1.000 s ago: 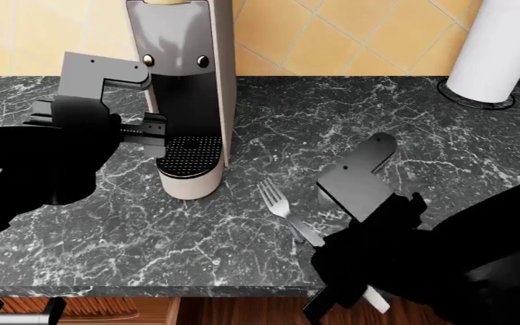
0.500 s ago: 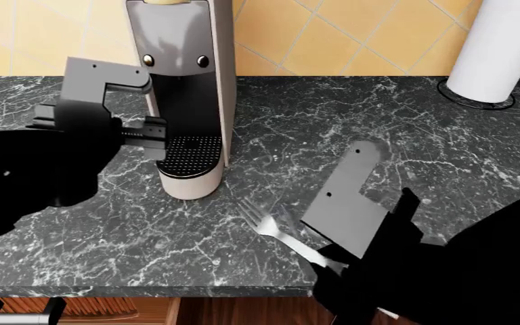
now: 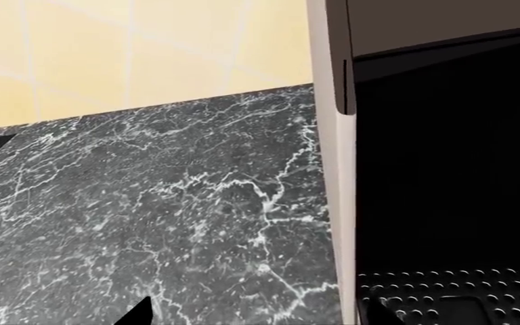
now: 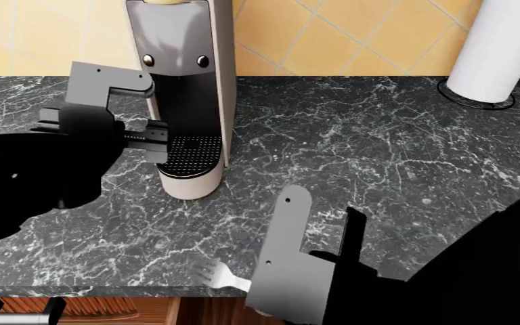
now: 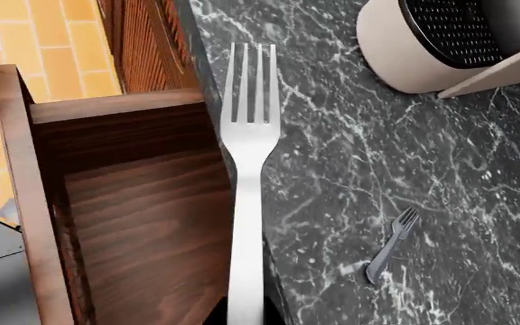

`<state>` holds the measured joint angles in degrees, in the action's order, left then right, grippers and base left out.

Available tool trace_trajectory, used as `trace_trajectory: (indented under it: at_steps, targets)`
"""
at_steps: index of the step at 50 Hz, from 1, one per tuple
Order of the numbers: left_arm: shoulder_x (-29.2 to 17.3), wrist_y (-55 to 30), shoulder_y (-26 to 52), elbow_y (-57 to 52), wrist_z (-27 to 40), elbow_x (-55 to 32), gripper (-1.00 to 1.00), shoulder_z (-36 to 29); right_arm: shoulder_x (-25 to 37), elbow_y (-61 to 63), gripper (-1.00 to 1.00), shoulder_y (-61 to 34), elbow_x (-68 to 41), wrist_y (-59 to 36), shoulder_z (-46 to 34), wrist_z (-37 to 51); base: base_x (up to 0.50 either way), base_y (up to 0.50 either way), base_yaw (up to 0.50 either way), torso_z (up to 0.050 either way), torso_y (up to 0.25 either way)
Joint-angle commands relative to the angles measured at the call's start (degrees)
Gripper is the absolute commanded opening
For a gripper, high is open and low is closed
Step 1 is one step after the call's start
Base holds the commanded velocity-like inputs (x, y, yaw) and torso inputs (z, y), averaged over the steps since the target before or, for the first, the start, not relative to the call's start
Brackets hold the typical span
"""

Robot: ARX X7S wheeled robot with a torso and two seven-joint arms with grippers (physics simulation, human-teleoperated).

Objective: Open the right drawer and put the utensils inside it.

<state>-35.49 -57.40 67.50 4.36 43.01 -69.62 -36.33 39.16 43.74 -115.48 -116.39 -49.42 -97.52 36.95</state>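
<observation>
My right gripper [image 5: 246,315] is shut on the handle of a pale metal fork [image 5: 249,162]. The fork's tines [image 4: 213,274] are still over the counter, just inside its front edge, near the right drawer [image 5: 138,223], which stands pulled open and shows a bare wooden floor. A smaller, darker fork [image 5: 390,245] lies on the black marble counter [image 4: 378,149]; in the head view my right arm hides it. My left gripper [image 4: 156,139] hangs open beside the coffee machine [image 4: 183,81], with nothing between its fingertips [image 3: 138,315].
A white paper towel roll [image 4: 500,47] stands at the counter's back right. The coffee machine's drip tray [image 5: 449,34] sits well back from the held fork. A closed drawer with a metal bar handle [image 4: 16,317] is at the lower left.
My right gripper has carried the pale fork left and toward the counter's front edge, so that it now hangs near the open drawer. The left arm has barely moved.
</observation>
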Motion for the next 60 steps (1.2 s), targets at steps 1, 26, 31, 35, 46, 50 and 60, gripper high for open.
trace_trajectory:
  at_steps: [1,26,31,35,46,50,60]
  targets:
    - [0.1,0.0,0.0,-0.1,0.1,-0.1,1.0,-0.1,-1.8,2.1,-1.0,-0.6,-1.4,0.2,0.9,0.6,0.0,0.0,0.0,0.0,0.0]
    - [0.2,0.6,0.1,1.1,-0.5,0.4,1.0,-0.4,-4.7,3.8,-1.0,0.9,-5.5,0.5,-2.4,6.9,0.0,0.0,0.0,0.0,0.0]
    - [0.2,0.5,0.4,1.3,-0.6,0.3,1.0,-0.4,-4.3,3.2,-1.0,1.3,-5.2,0.1,-2.9,7.0,0.0,0.0,0.0,0.0,0.0]
    - [0.1,0.5,0.2,1.0,-0.4,0.1,1.0,-0.3,-4.5,2.5,-1.0,1.2,-6.1,-0.1,-3.6,7.7,0.0,0.0,0.0,0.0,0.0]
    - [-0.1,0.6,0.0,0.9,-0.5,0.0,1.0,-0.2,-4.9,0.7,1.0,0.7,-7.6,-0.5,-4.8,9.5,0.0,0.0,0.0,0.0,0.0]
    - [0.1,0.8,-0.1,1.1,-0.7,0.2,1.0,-0.5,-5.0,0.4,1.0,1.1,-7.2,-0.4,-4.9,9.6,0.0,0.0,0.0,0.0,0.0]
    - [0.0,0.7,-0.1,1.0,-0.6,0.0,1.0,-0.5,-5.5,0.5,1.0,0.5,-8.1,-0.3,-4.5,10.1,0.0,0.0,0.0,0.0,0.0]
